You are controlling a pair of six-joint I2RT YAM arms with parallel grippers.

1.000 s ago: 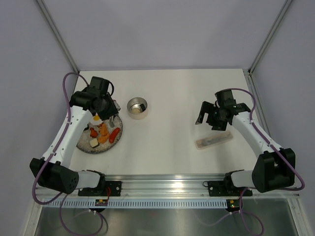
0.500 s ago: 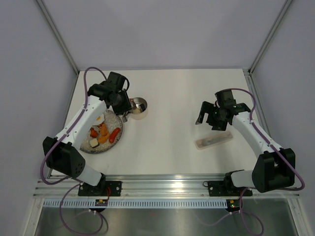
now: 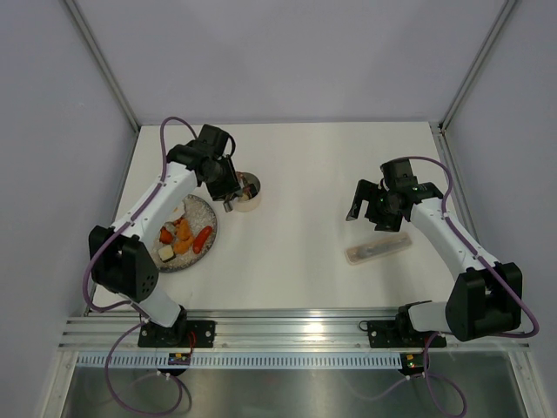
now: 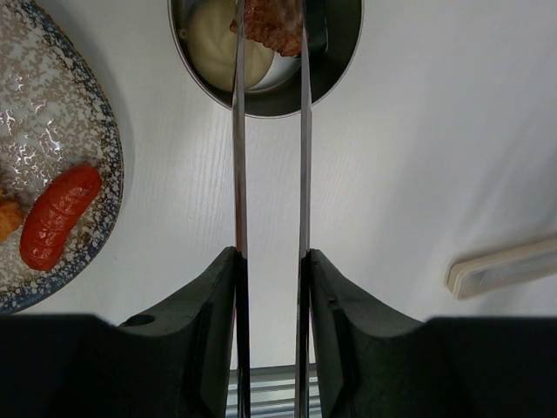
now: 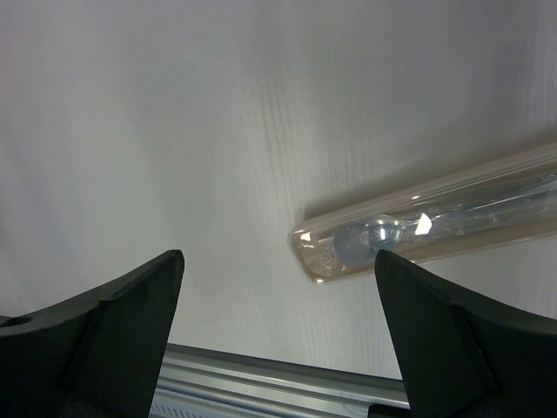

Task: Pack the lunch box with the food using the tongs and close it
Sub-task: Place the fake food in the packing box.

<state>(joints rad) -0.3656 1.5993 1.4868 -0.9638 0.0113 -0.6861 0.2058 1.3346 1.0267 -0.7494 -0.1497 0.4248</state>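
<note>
Tongs (image 4: 239, 157), brownish piece (image 4: 271, 24) now over lunch box (image 4: 341, 52)

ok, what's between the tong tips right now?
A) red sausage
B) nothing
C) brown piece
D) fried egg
C: the left wrist view shows a brown piece pinched between the tips of the tongs at the tin, while the sausage lies on the plate.
</note>
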